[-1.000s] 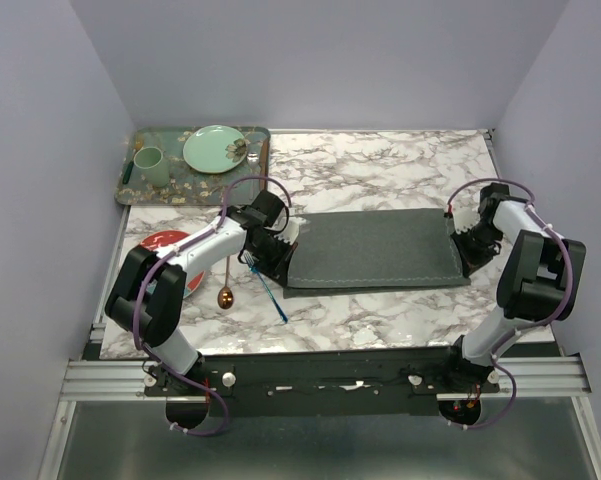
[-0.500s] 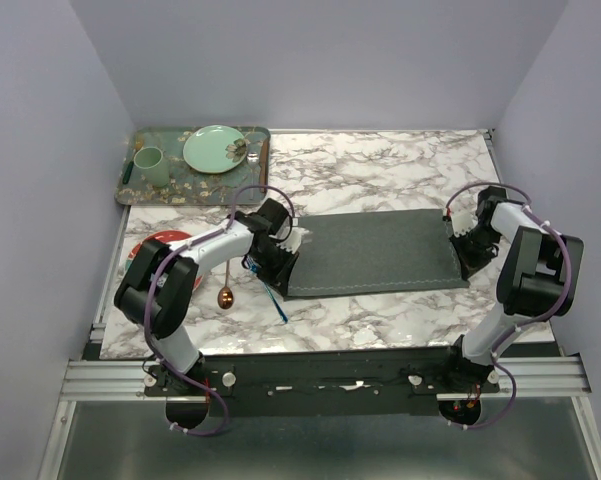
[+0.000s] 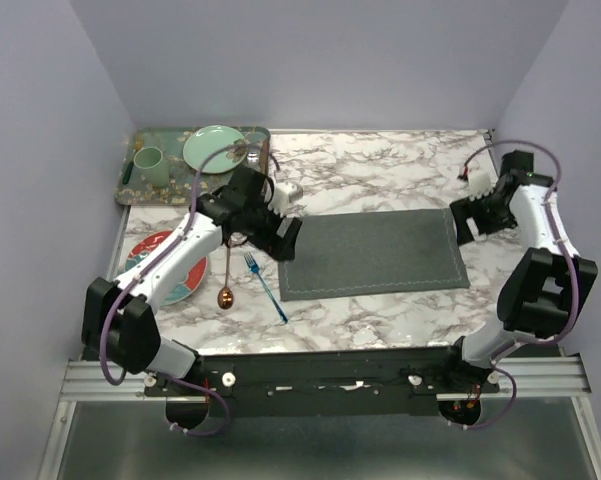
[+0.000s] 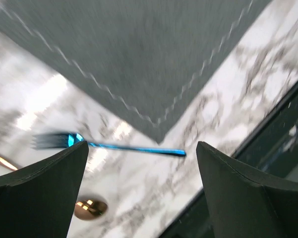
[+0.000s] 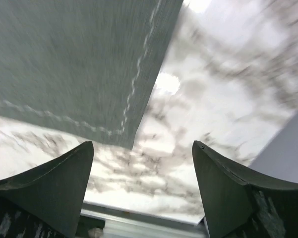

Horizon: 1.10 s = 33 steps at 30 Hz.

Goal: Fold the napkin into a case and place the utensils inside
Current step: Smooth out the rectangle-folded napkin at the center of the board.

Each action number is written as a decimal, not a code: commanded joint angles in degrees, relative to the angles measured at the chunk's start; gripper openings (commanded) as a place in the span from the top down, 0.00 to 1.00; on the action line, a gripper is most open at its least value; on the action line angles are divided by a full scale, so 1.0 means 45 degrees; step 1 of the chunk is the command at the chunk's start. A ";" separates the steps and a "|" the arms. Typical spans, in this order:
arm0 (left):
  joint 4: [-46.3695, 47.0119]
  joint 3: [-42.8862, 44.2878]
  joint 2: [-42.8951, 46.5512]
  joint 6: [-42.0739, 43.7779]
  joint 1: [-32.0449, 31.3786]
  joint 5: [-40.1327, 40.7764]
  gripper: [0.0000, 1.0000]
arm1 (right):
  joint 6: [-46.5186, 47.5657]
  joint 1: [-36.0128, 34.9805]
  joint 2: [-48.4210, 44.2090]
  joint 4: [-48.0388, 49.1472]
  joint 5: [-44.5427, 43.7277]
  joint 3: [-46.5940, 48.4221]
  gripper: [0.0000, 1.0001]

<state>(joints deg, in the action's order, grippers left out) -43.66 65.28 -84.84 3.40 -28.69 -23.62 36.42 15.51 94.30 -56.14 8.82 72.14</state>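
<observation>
Left fingers [image 4: 39, 198] and right fingers [image 5: 44, 188] were spread wide and held nothing. The left pair hung over the left edge of the dark grey napkin [image 3: 375, 252], the right pair by its far right corner. The napkin lay flat on the table [image 3: 380, 170], with the blue fork [image 3: 265, 287] and copper spoon [image 3: 225, 296] just left of it.

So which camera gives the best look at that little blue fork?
The top view: the blue fork lies whole and sharp beside the napkin. The left wrist view shows it too, but blurred. The right wrist view misses it.
</observation>
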 commanded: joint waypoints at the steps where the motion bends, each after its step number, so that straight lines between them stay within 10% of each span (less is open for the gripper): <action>1: 0.1907 0.2463 0.1216 0.0065 0.0066 0.1944 0.01 | -0.0688 0.0089 -0.1463 -0.0377 0.4063 0.2812 0.00; 7: 0.5165 0.3658 0.0378 -0.1567 0.0085 0.2606 0.01 | -0.4666 0.0089 -0.1464 0.3326 0.9432 0.4907 0.00; 11: 0.7349 0.3815 -0.0946 -0.2753 0.0321 -0.0589 0.01 | -1.0158 0.0109 -0.0453 1.0331 1.1314 0.3578 0.00; 14: 0.7633 0.4339 -0.2641 -0.4520 0.0281 -0.1350 0.01 | -1.3186 -0.0415 0.2475 1.0216 1.4046 0.5468 0.00; 33: 1.7238 0.5065 -0.9954 -1.5731 0.0301 -0.6061 0.01 | -1.7644 -0.3778 0.6621 1.3860 1.2747 0.2193 0.00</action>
<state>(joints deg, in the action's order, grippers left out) 18.39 88.66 -125.67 -54.96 -27.38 -47.09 -37.71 -1.37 119.48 0.12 64.42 83.77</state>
